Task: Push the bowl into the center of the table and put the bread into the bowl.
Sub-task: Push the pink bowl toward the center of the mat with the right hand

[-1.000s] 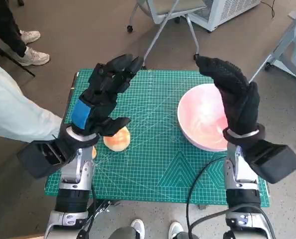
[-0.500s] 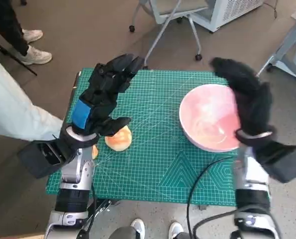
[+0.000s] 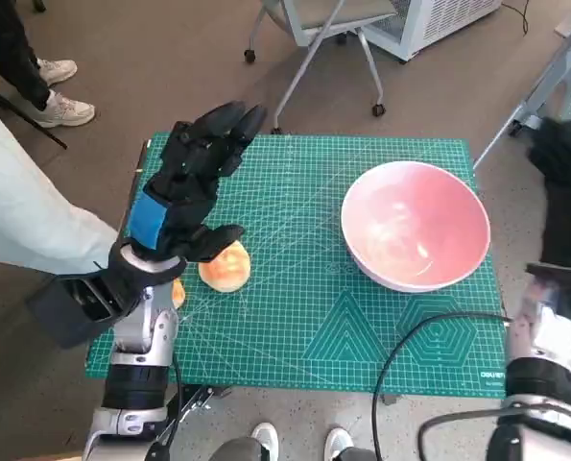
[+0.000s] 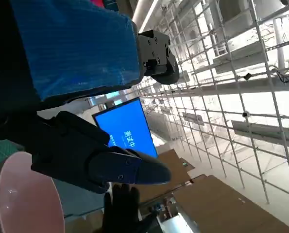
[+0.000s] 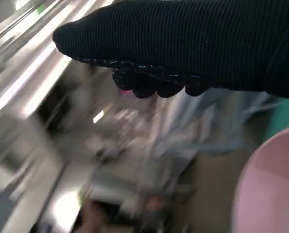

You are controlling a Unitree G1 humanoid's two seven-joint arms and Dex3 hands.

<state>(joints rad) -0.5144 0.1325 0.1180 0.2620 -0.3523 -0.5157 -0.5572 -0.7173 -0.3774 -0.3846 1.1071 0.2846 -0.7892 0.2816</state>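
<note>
Your left robot hand [image 3: 191, 173] is hovering over the desk's [image 3: 304, 307] nine o'clock side, fingers spread, holding nothing, the bread [image 3: 225, 267] lying just beneath its thumb. The pink bowl [image 3: 415, 225] is sitting at three o'clock. Your right robot hand [image 3: 565, 168] is hanging off the desk's edge beyond the bowl; I cannot tell how its fingers are lying.

Even daylight overhead, soft shadows; right wrist view motion-blurred; left wrist background overexposed.
</note>
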